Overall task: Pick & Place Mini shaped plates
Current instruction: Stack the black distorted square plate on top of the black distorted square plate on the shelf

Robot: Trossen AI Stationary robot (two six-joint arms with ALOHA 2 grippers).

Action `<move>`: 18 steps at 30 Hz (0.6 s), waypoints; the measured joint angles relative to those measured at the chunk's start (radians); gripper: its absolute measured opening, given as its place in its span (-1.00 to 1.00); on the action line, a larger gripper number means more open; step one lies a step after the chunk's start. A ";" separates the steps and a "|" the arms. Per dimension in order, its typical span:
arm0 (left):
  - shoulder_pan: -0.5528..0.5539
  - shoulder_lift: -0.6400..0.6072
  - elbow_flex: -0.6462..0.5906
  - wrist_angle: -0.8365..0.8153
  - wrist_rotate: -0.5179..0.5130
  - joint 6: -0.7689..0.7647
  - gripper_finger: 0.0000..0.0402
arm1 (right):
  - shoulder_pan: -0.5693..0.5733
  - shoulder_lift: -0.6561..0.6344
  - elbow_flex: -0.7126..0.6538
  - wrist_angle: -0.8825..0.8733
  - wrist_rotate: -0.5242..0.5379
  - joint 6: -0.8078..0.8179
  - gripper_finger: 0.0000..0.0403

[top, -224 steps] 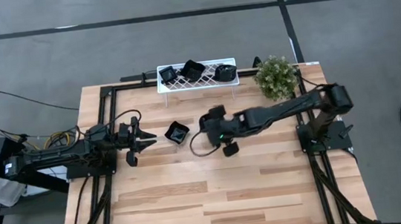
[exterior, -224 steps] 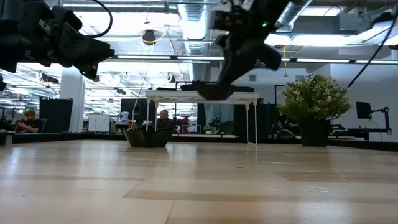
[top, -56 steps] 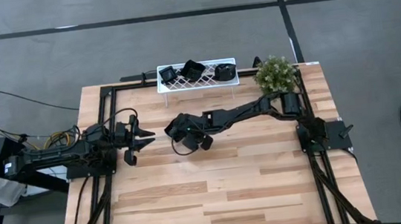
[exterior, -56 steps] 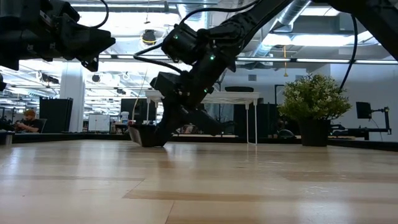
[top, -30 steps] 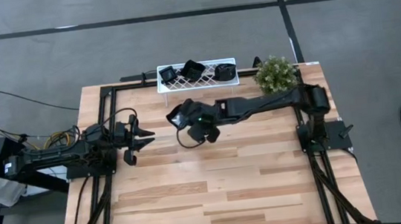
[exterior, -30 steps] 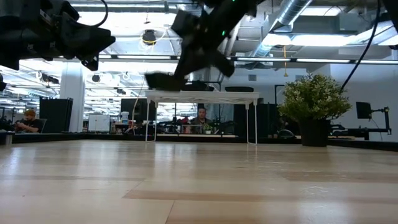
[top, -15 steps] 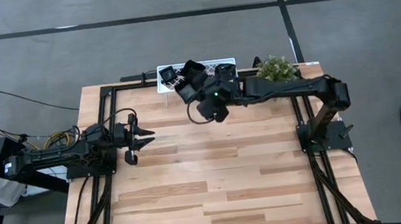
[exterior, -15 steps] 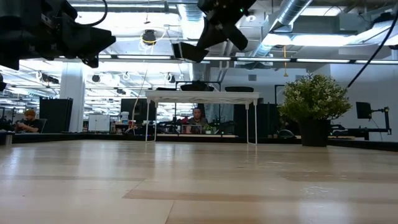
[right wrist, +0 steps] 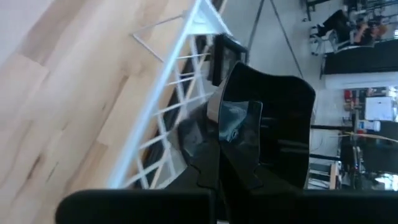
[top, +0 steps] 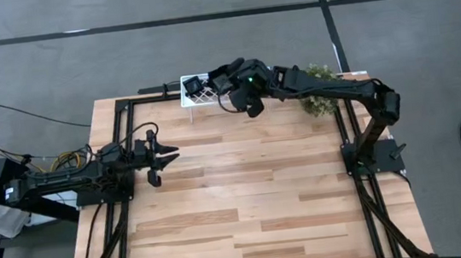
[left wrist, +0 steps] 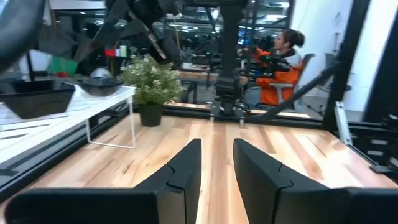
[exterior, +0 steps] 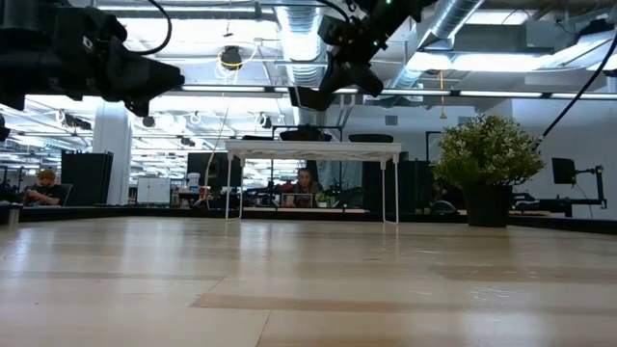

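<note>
My right gripper (top: pixel 232 81) hangs over the white lattice rack (top: pixel 196 100) at the table's far edge, shut on a black mini shaped plate (right wrist: pixel 273 118). The low view shows that plate (exterior: pixel 310 97) high above the rack top (exterior: pixel 313 146). Another small black plate (top: pixel 195 85) sits on the rack's left end, and in the left wrist view two dark dishes (left wrist: pixel 38 99) rest on it. My left gripper (top: pixel 165 159) waits open at the table's left, level, with nothing between its fingers (left wrist: pixel 186 165). My right gripper pinches the plate's wall (right wrist: pixel 280 146) between its two fingers (right wrist: pixel 239 134), at the side nearest the wrist. The fingers slant down toward the table's far left. The plate sticks out beyond the fingertips, lifted clear above the rack.
A potted green plant (top: pixel 320 85) stands at the far right beside the rack, partly under my right arm. Black frame rails (top: pixel 126 114) run along the table's sides. The wooden table top (top: pixel 255 195) stretches toward the near edge. People sit in the room behind (left wrist: pixel 280 56).
My right gripper has risen and swung from over the table's middle toward the far edge, carrying the black plate clear of the table to above the rack. It has closed on the plate.
</note>
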 joint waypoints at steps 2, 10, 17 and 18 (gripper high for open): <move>0.000 0.000 0.000 0.000 -0.026 0.000 -0.53 | -0.017 0.000 0.000 0.018 -0.004 -0.003 -1.00; 0.000 0.000 0.000 -0.008 -0.254 -0.065 -0.53 | -0.079 0.000 0.000 0.038 -0.155 -0.013 -1.00; 0.000 0.000 0.000 -0.066 -0.369 -0.068 -0.53 | -0.150 0.000 0.000 0.048 -0.288 -0.088 -1.00; 0.000 0.000 0.000 -0.071 -0.369 -0.068 -0.53 | -0.161 0.000 0.000 0.048 -0.301 -0.096 -1.00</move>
